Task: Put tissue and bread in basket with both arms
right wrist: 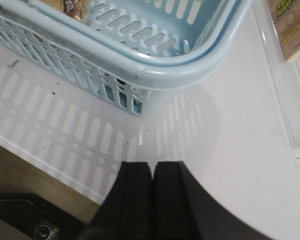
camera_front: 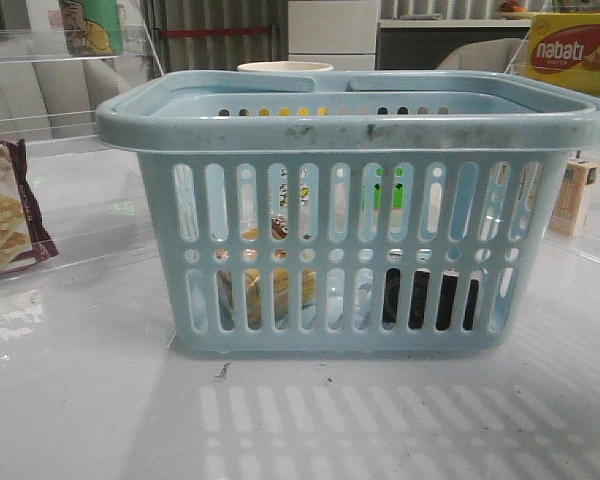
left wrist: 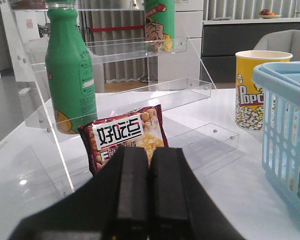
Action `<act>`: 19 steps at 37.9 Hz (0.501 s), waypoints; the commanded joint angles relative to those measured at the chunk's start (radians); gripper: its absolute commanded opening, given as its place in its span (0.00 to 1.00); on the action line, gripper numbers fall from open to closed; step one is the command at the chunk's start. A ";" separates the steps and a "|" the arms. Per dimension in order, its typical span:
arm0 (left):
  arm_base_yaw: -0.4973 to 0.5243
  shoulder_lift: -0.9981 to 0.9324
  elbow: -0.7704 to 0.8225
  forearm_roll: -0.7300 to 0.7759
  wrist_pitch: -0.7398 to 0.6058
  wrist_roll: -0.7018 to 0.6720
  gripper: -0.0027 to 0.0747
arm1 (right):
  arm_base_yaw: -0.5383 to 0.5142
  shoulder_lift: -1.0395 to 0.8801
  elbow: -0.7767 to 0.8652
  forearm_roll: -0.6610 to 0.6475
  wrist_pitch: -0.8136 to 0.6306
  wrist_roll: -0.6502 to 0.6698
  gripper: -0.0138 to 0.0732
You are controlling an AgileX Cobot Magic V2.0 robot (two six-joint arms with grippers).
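A clear acrylic shelf (left wrist: 140,50) serves as landmark on the white tabletop (camera_front: 100,400). On its lower tier stands a green bottle (left wrist: 70,70), with a maroon-edged snack packet (left wrist: 125,135) leaning just in front of it. A green can (left wrist: 159,25) sits on a higher tier. A yellow popcorn cup (left wrist: 257,90) stands beside the shelf, and a yellow nabati box (camera_front: 575,52) rests well apart from it.

From my front camera I read "nabati" on the yellow box (camera_front: 576,52) on the shelf at the far right. My left wrist camera shows "Popco", the rest cut off by the basket, on the yellow cup (left wrist: 255,90), and large Chinese characters on the snack packet (left wrist: 126,136).
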 commanded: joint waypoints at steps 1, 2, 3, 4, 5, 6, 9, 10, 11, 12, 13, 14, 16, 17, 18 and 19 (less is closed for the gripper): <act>0.000 -0.018 -0.001 -0.003 -0.089 -0.010 0.15 | -0.068 -0.069 0.007 -0.032 -0.082 -0.003 0.22; 0.000 -0.018 -0.001 -0.003 -0.089 -0.010 0.15 | -0.096 -0.094 0.022 -0.033 -0.098 -0.003 0.22; 0.000 -0.018 -0.001 -0.003 -0.089 -0.010 0.15 | -0.124 -0.115 0.046 -0.033 -0.119 -0.003 0.22; 0.000 -0.018 -0.001 -0.003 -0.089 -0.010 0.15 | -0.144 -0.146 0.066 -0.033 -0.136 -0.003 0.22; 0.000 -0.018 -0.001 -0.003 -0.089 -0.010 0.15 | -0.170 -0.171 0.095 -0.033 -0.164 -0.003 0.22; 0.000 -0.018 -0.001 -0.003 -0.089 -0.010 0.15 | -0.189 -0.205 0.128 -0.033 -0.188 -0.003 0.22; 0.000 -0.018 -0.001 -0.003 -0.089 -0.010 0.15 | -0.253 -0.298 0.217 -0.033 -0.287 -0.011 0.22; 0.000 -0.018 -0.001 -0.003 -0.089 -0.010 0.15 | -0.267 -0.327 0.246 -0.033 -0.317 -0.011 0.22; 0.000 -0.018 -0.001 -0.003 -0.089 -0.010 0.15 | -0.282 -0.367 0.285 -0.033 -0.348 -0.011 0.22; 0.000 -0.018 -0.001 -0.003 -0.089 -0.010 0.15 | -0.301 -0.396 0.315 -0.033 -0.391 -0.011 0.22; 0.000 -0.018 -0.001 -0.003 -0.089 -0.010 0.15 | -0.319 -0.447 0.365 -0.033 -0.433 -0.011 0.22; 0.000 -0.018 -0.001 -0.003 -0.089 -0.010 0.15 | -0.336 -0.476 0.395 -0.033 -0.472 -0.011 0.22; 0.000 -0.018 -0.001 -0.003 -0.089 -0.010 0.15 | -0.362 -0.540 0.464 -0.029 -0.526 -0.011 0.22; 0.000 -0.018 -0.001 -0.003 -0.089 -0.010 0.15 | -0.374 -0.573 0.503 -0.026 -0.566 -0.011 0.22; 0.000 -0.018 -0.001 -0.003 -0.089 -0.010 0.15 | -0.381 -0.606 0.529 -0.024 -0.588 -0.011 0.22; 0.000 -0.018 -0.001 -0.003 -0.089 -0.010 0.15 | -0.388 -0.628 0.564 -0.024 -0.614 -0.011 0.22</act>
